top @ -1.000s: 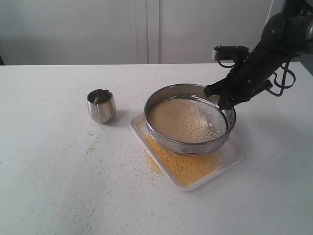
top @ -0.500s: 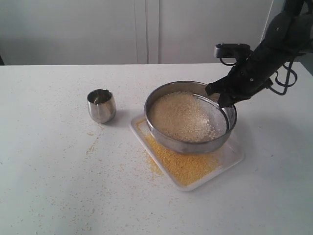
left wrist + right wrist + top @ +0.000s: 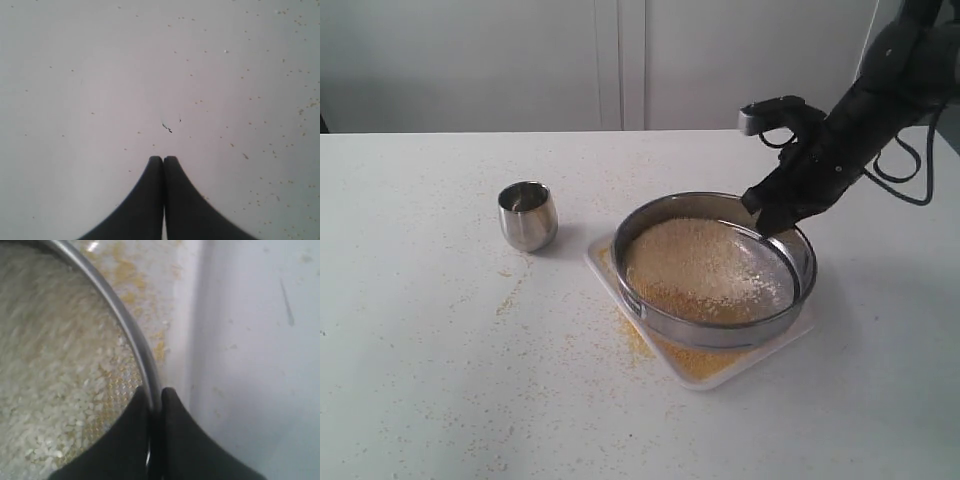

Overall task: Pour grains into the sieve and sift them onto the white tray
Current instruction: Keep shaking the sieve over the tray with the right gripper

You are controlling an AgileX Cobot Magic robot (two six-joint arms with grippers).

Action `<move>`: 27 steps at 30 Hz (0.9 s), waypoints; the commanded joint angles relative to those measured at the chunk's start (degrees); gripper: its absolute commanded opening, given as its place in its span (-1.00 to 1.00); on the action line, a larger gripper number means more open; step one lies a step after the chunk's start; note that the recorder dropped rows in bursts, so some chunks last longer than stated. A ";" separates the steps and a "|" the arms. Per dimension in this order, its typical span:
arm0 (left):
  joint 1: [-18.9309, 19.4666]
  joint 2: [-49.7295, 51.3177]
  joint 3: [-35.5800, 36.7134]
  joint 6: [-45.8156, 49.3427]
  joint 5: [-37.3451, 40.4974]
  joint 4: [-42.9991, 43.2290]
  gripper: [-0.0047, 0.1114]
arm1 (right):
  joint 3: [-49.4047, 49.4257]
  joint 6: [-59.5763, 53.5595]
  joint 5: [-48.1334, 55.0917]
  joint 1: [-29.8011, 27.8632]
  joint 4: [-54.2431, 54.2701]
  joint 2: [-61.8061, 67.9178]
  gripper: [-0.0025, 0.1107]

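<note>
The sieve [image 3: 712, 330], wide and steel-rimmed, hangs low over the white tray [image 3: 603, 256] and covers most of it. Pale beige grains [image 3: 698, 268] lie on its mesh. Fine yellow meal [image 3: 692, 357] lies on the tray below. My right gripper [image 3: 767, 212] is shut on the sieve's far right rim. In the right wrist view the rim [image 3: 120, 310] runs between the gripper's [image 3: 155, 392] fingers, with grains [image 3: 50, 365] on one side and the tray's edge [image 3: 196, 315] on the other. My left gripper [image 3: 163, 159] is shut and empty over bare table.
A small steel cup [image 3: 528, 215] stands upright to the left of the tray. Loose grains [image 3: 510, 295] are scattered on the white table around the cup and the tray. A pale wall runs behind the table's far edge.
The right gripper has carried the sieve toward the front and slightly right. It now covers more of the tray. The cup has not moved.
</note>
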 commanded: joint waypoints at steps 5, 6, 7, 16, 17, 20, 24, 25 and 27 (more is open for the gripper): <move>0.20 -0.44 0.20 -0.51 0.47 -0.14 -0.92 | -0.38 6.02 -4.53 -1.69 4.44 -0.65 -0.96; 0.20 -0.44 0.20 -0.51 0.47 -0.14 -0.92 | -0.38 13.89 -6.00 -1.94 4.92 -0.52 -0.96; 0.20 -0.44 0.20 -0.51 0.47 -0.14 -0.92 | -0.38 13.55 -5.44 -1.94 7.39 -0.44 -0.96; 0.20 -0.44 0.20 -0.51 0.47 -0.14 -0.92 | -0.37 11.63 -5.02 -1.54 8.70 -0.31 -0.96; 0.20 -0.44 0.20 -0.51 0.47 -0.14 -0.92 | -0.37 1.92 -1.75 -0.64 11.49 -0.31 -0.96; 0.20 -0.44 0.20 -0.51 0.47 -0.14 -0.92 | -0.51 -17.42 5.72 0.50 7.89 -0.69 -0.96; 0.20 -0.44 0.20 -0.51 0.47 -0.14 -0.92 | -0.39 14.48 -6.42 -0.68 4.11 -0.33 -0.96; 0.20 -0.44 0.20 -0.51 0.47 -0.14 -0.92 | -0.39 7.96 -4.29 -0.21 6.42 -0.32 -0.96; 0.20 -0.44 0.20 -0.51 0.47 -0.14 -0.92 | -0.39 -12.50 3.39 1.47 7.94 -0.32 -0.96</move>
